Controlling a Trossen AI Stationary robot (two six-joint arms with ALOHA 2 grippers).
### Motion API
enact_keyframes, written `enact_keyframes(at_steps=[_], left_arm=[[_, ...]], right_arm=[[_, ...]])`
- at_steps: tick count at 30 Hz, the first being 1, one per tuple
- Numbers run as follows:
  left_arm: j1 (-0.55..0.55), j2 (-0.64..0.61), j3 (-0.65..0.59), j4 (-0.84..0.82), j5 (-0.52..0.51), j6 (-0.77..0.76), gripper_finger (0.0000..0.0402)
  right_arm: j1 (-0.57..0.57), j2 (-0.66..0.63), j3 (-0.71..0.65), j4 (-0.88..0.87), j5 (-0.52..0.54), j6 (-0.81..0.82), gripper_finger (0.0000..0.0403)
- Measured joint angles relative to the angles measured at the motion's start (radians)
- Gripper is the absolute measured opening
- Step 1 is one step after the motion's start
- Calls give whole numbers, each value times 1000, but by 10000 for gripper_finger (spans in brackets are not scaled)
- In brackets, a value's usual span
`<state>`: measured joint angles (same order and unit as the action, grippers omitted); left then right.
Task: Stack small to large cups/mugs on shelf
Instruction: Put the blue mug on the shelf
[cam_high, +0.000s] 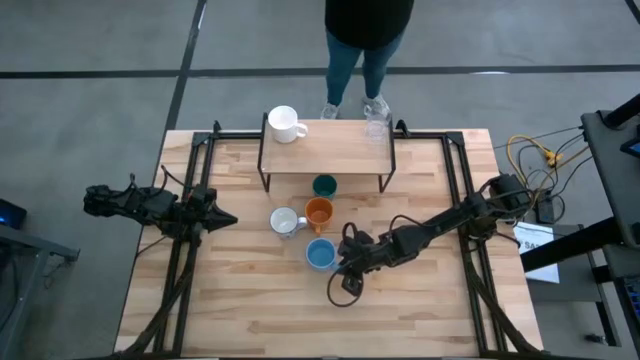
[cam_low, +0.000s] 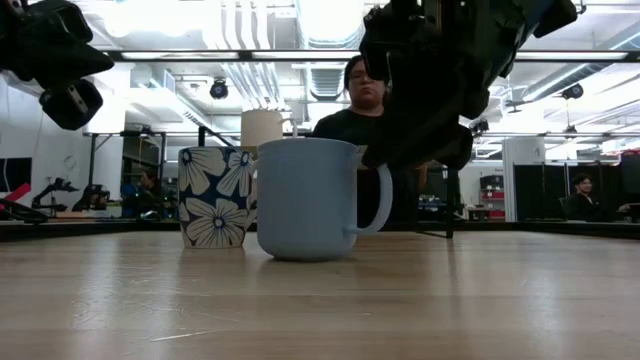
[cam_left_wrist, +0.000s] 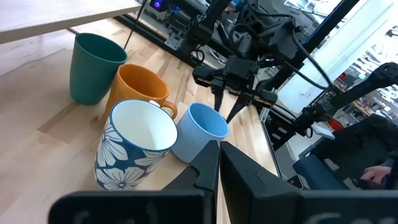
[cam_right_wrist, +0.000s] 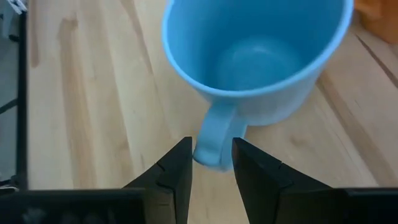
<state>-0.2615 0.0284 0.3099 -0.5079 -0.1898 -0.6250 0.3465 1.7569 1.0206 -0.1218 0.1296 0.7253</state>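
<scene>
Blue mug: light blue mug (cam_high: 320, 254) upright on table, mid-front, handle (cam_right_wrist: 213, 140) pointing toward right gripper.
R gripper: right gripper (cam_right_wrist: 211, 163) low over table just beside mug; fingers apart w/ handle tip between them, whether pads touch it can't tell.
Nearby mugs: orange mug (cam_high: 318, 211) just behind blue; dark-patterned white mug (cam_high: 284, 221) beside it to the left; dark green cup (cam_high: 324, 186) farther back at shelf's front edge, part under it.
Shelf: shelf (cam_high: 326, 148) at table's far side; white mug (cam_high: 284, 124) on its left end, clear glass (cam_high: 376, 127) on right end, middle of top bare.
Room: table (cam_high: 240, 310) bare along front and both sides; black frame rails run down L and R edges.
L gripper: left gripper (cam_high: 222, 219) parked at left rail, fingers together, well apart from mugs.
Views: low view hides orange and green behind blue mug (cam_low: 308, 198) and floral one (cam_low: 214, 197); left wrist view shows all four. Only right wrist view shows handle between the fingers.
Beyond: person (cam_high: 366, 40) stands behind shelf.
</scene>
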Motion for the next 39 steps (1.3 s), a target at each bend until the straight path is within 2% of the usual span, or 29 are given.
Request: enact_keyframes(at_steps=[19,32,39], left_arm=[[0,0,0,3,0,-24,0],[0,0,0,2,0,-23,0],[0,0,0,2,0,-23,0]], right_arm=[[-29,0,-3,-55,6,-57,106],[-33,0,-3,-55,3,-80,60],[-37,-1,-3,-58,3,-82,60]])
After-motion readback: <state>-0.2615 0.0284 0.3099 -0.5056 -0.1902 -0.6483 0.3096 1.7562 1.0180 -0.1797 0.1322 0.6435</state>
